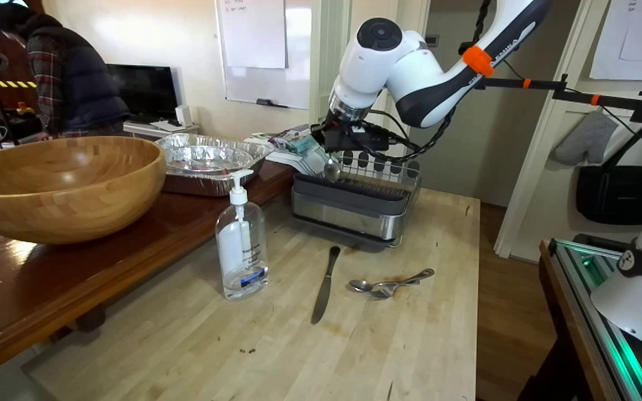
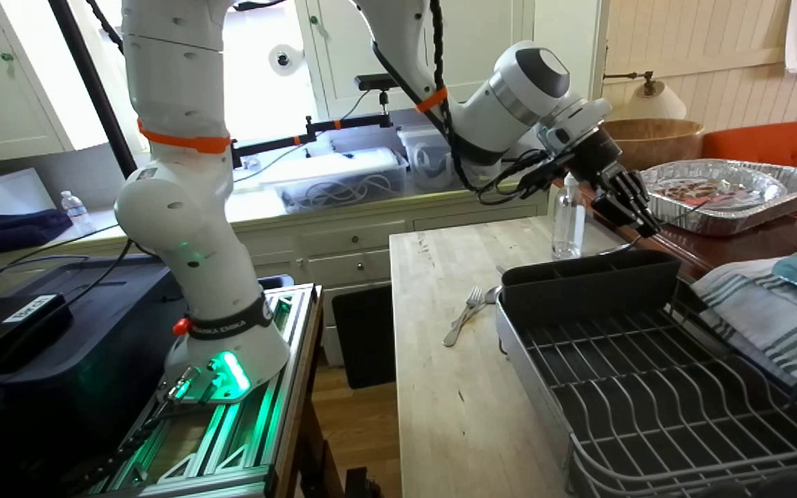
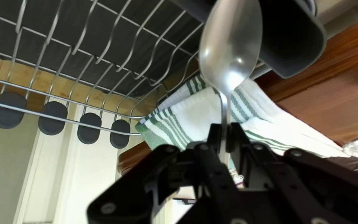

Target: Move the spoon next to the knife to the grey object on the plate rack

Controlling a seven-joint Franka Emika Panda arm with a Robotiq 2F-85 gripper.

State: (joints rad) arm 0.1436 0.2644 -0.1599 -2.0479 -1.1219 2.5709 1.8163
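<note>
My gripper (image 3: 225, 133) is shut on the handle of a silver spoon (image 3: 230, 46), whose bowl points away from the fingers. In the exterior views the gripper (image 1: 330, 146) (image 2: 649, 227) is above the far side of the grey cutlery holder (image 1: 349, 195) (image 2: 589, 287). The spoon's bowl (image 1: 331, 170) hangs down at the holder's upper edge; I cannot tell if it touches. The holder (image 3: 294, 40) shows dark openings in the wrist view. It sits on the edge of the plate rack (image 1: 349, 218) (image 2: 637, 387). The knife (image 1: 325, 287) lies on the wooden table.
Another spoon (image 1: 361, 285) and a fork (image 1: 385, 291) lie crossed beside the knife. A pump bottle (image 1: 242, 250) stands left of them. A wooden bowl (image 1: 64, 189) and foil trays (image 1: 209, 156) are on the higher brown table. A striped towel (image 3: 191, 115) lies beside the rack.
</note>
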